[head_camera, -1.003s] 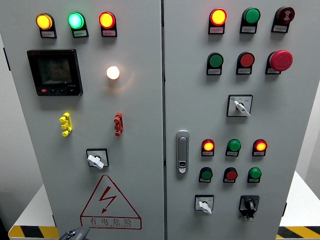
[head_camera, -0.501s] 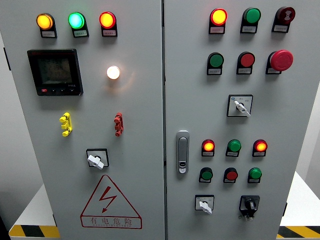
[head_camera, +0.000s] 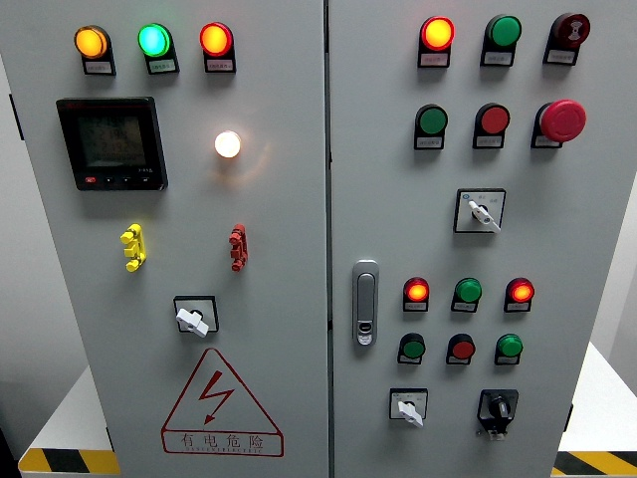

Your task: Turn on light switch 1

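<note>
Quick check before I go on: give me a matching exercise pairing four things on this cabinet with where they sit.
Things:
1. display screen
2. mushroom button
3. warning triangle
4. door handle

Places:
A. right door, upper right
B. left door, bottom
C. left edge of right door, mid-height
D. left door, upper left

Pairs: 1-D, 2-A, 3-B, 4-C

A black digital meter (head_camera: 111, 143) sits at ten o'clock on the grey cabinet (head_camera: 279, 329); a red mushroom emergency stop (head_camera: 562, 119) at two o'clock; a triangular high-voltage warning sign (head_camera: 221, 408) at seven o'clock; a chrome door handle (head_camera: 365, 302) near centre.
</note>
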Controlling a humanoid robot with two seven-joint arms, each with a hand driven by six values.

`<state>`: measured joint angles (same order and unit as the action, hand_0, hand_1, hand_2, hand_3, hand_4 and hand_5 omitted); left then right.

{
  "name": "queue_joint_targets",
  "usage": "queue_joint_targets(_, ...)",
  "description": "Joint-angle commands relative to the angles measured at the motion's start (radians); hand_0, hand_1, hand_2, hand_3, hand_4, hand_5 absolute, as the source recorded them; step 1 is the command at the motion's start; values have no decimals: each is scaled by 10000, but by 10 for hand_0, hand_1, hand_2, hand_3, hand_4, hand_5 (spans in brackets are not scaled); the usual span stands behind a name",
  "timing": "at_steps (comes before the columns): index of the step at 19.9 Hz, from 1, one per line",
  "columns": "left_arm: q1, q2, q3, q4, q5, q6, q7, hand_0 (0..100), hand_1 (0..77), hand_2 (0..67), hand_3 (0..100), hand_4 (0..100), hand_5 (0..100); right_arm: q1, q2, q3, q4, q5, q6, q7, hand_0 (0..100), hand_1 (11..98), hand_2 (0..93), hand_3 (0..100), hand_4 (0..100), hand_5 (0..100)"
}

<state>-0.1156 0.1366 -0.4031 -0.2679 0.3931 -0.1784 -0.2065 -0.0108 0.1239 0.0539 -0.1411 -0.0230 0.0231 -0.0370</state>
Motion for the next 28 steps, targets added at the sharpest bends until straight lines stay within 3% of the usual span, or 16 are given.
queue_joint_targets(1,-10,-505,1298,867,-1074,-683,-52,0,178,193,172,352,431,1,4,13,0,0,-16,2,0,193,0,198,194,104)
queue_joint_targets(4,67,-843,1500,1558,-1538,-916,391,0,143,109,54,123,254,1,-11,13,0,0,-1,2,0,198,0,198,194,105)
queue_joint_targets(5,158,-1012,1500,1757,-1538,-916,742,0,133,99,48,107,239,1,4,-2,0,0,-1,2,0,198,0,198,194,105)
queue_joint_targets(6,250,-1059,1500,1865,-1538,-916,974,0,101,67,15,26,179,1,4,-2,0,0,-16,2,0,198,0,198,194,105)
queue_joint_targets(9,419,-1075,1607,1928,-1400,-900,1129,0,0,0,0,0,35,1,4,-2,0,0,-1,2,0,202,0,198,194,105)
queue_joint_targets(10,481,-1075,1926,1928,-1400,-900,1145,0,0,0,0,0,0,1,-11,-2,0,0,-1,2,0,202,0,198,194,105)
queue_joint_targets(13,649,-1227,2879,1989,-1538,-762,1251,0,0,0,0,0,0,1,-11,-2,0,0,-1,2,0,196,0,198,194,105)
queue_joint_targets(19,895,-1457,2942,2004,-1538,-747,1467,0,0,0,0,0,0,1,4,13,0,0,-1,2,0,197,0,198,194,105)
queue_joint_targets(28,926,-1473,2927,2066,-1538,-747,1498,0,0,0,0,0,0,1,4,-2,0,0,-1,2,0,200,0,197,194,105)
